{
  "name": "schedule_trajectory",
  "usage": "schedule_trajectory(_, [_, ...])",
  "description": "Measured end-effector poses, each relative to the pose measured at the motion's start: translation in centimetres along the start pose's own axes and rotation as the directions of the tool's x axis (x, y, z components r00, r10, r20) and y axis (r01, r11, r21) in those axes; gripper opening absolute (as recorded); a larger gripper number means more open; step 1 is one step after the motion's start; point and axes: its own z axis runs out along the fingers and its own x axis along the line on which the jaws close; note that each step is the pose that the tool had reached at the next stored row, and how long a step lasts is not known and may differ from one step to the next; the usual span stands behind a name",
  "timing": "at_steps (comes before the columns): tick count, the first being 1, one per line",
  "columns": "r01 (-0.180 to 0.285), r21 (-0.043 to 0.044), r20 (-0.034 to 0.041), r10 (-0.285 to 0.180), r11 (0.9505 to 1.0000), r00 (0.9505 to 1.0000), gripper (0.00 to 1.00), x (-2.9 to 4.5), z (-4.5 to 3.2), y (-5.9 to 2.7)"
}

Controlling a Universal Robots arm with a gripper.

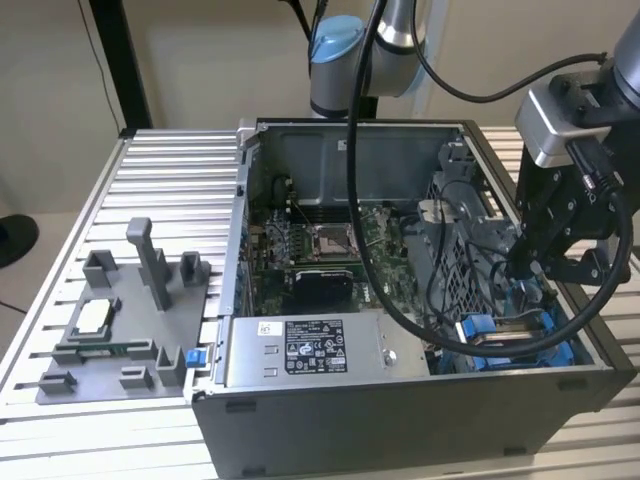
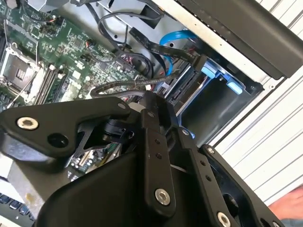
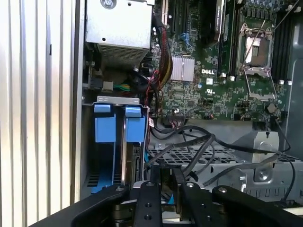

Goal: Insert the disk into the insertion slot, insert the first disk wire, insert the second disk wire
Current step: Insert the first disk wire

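Tool (image 1: pixel 528 268) hangs inside the open computer case (image 1: pixel 400 420), among loose black cables (image 1: pixel 450 290) just above the drive bay. Grip state: cannot tell. Disk (image 1: pixel 505 338), in its blue carrier, sits in the insertion slot (image 1: pixel 568 352) at the case corner toward the exterior view's right. Case stands on the slatted counter (image 1: pixel 170 170).

The light is bright and even and seems to come from above; the ribbed table (image 1: pixel 170 190) shines pale with mild glare. Inside the computer case (image 1: pixel 400 420) the shadows are soft, and its deep corners are dark in both wrist views.
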Motion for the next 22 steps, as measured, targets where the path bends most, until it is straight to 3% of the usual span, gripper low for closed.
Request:
schedule_trajectory(9, [0.000, -0.0010, -0.0001, 0.000, 1.0000, 1.0000, 0.00, 0.00, -0.01, 0.00])
schedule_trajectory(12, [-0.002, -0.0104, 0.0001, 0.002, 0.9999, 1.0000, 0.00, 0.01, -0.01, -0.02])
schedule_trajectory(13, [-0.003, -0.0145, 0.0002, 0.003, 0.9999, 1.0000, 1.00, 0.01, -0.01, -0.03])
schedule_trajectory(16, [-0.005, -0.0227, 0.0004, 0.005, 0.9997, 1.0000, 1.00, 0.01, -0.01, -0.18])
schedule_trajectory(22, [-0.010, -0.0478, 0.0008, 0.010, 0.9988, 0.9999, 1.00, 0.03, -0.02, -1.21])
